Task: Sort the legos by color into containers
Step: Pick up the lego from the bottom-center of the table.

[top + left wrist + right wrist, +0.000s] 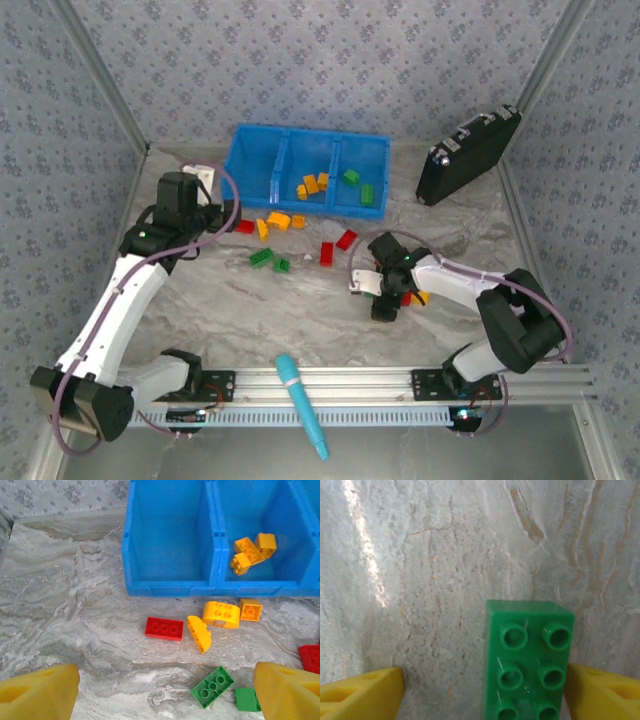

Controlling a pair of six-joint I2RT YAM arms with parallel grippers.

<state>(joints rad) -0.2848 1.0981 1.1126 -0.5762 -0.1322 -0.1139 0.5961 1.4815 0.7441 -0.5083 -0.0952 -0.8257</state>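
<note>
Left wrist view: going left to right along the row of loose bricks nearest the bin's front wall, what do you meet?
red brick → orange curved brick → yellow rounded brick → small orange square brick

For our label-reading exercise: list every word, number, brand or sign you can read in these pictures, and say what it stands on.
None can be read.
The legos, blue bin, black case and cyan tool show no legible writing; any fine marks are too small or blurred.
</note>
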